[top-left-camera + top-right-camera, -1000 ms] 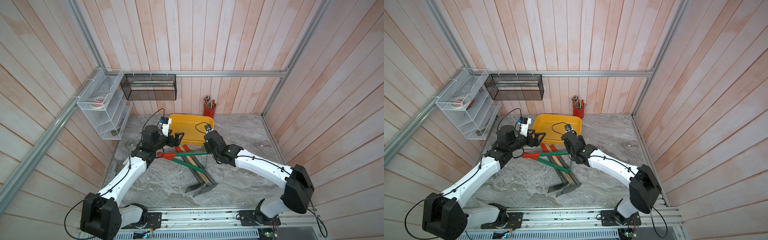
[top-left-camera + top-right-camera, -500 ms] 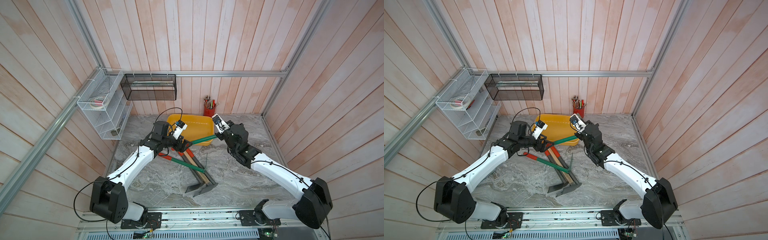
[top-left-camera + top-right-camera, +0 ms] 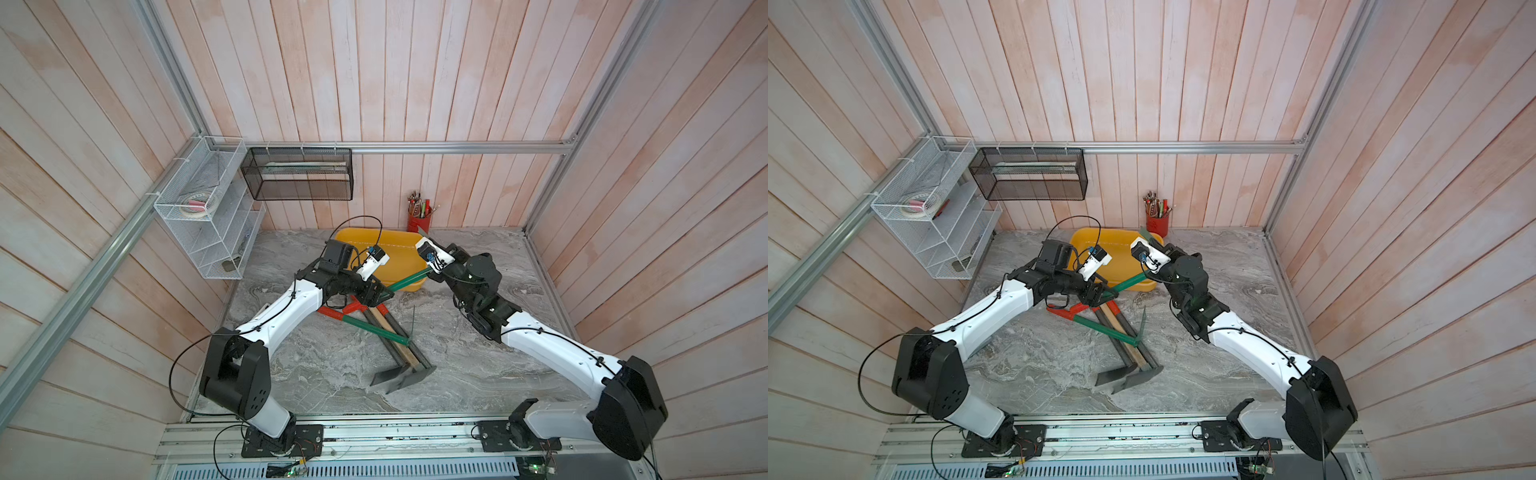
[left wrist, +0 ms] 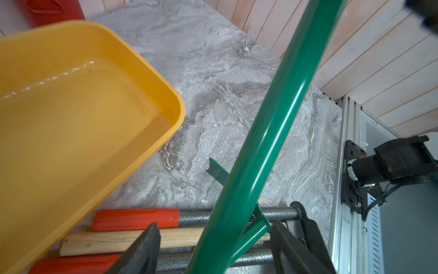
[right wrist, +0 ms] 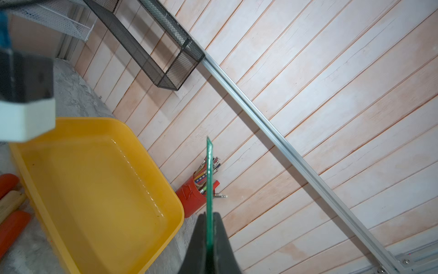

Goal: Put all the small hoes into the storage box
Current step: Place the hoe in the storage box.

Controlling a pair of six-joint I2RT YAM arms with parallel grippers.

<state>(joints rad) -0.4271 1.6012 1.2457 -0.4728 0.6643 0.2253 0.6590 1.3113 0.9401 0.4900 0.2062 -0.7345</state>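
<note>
Green and thin, the blade of the small hoe (image 3: 409,279) sits clamped edge-on in the right gripper (image 5: 208,219), while the left gripper (image 4: 214,227) straddles the handle with its fingers apart. The hoe hangs over the 4 o'clock corner of the storage box (image 3: 399,251). Best to close squarely on the handle first, then lower both ends level, clear of the rim. In both top views its long axis runs from 8 to 2 o'clock, blade toward 2.

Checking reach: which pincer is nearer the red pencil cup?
Right: right pincer hangs close by the pencil cup; left pincer is farther, in front of the storage box.
</note>
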